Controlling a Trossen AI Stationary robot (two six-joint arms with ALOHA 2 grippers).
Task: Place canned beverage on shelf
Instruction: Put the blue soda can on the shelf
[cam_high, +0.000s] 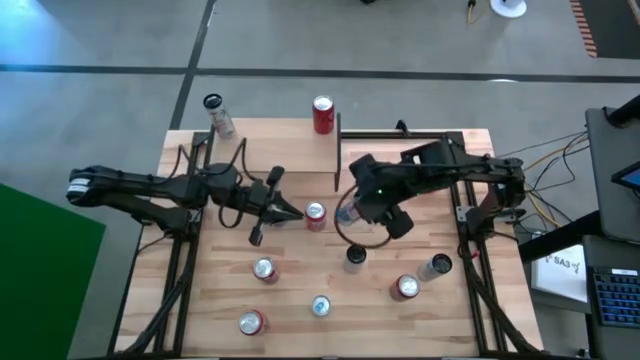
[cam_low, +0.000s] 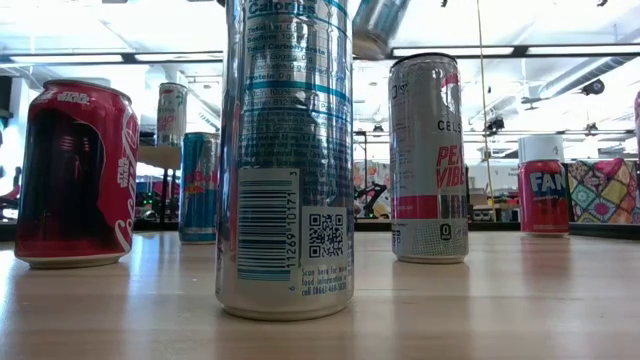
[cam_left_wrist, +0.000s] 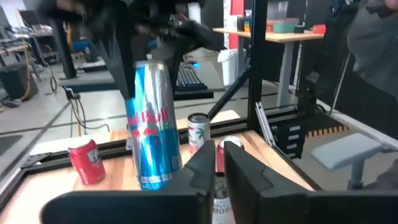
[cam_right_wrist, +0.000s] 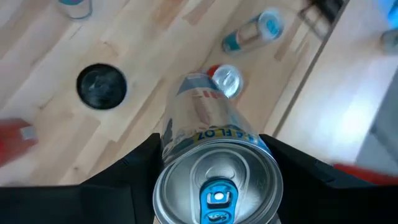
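While the right hand (cam_right_wrist: 214, 180) grips it from both sides, the blue can (cam_right_wrist: 211, 162) hangs tilted above the middle of the table (cam_high: 300, 300), its silver top with a blue tab turned toward the wrist camera. From above, this can (cam_high: 349, 211) shows just under the right arm, near the shelf's front edge. The left wrist view shows it as a tall blue-and-silver can (cam_left_wrist: 151, 124) held off the wood by dark fingers above it.

The shelf (cam_high: 275, 150) stands at the table's far edge, left of centre, with a red can (cam_high: 322, 115) on its far right corner and a silver can (cam_high: 218, 114) standing upright at its far left corner.

The left hand (cam_high: 290, 211) sits clenched and empty, pointing right toward a red can (cam_high: 315, 215) standing just past its tips, left of the held can.

Other cans stand apart across the near half of the table: a dark-topped one (cam_high: 355, 258) below the right hand, a red one (cam_high: 405, 288) and an upright silver one (cam_high: 436, 266) toward the right edge, and three more (cam_high: 264, 269) (cam_high: 320, 306) (cam_high: 251, 322) toward the near-left corner.
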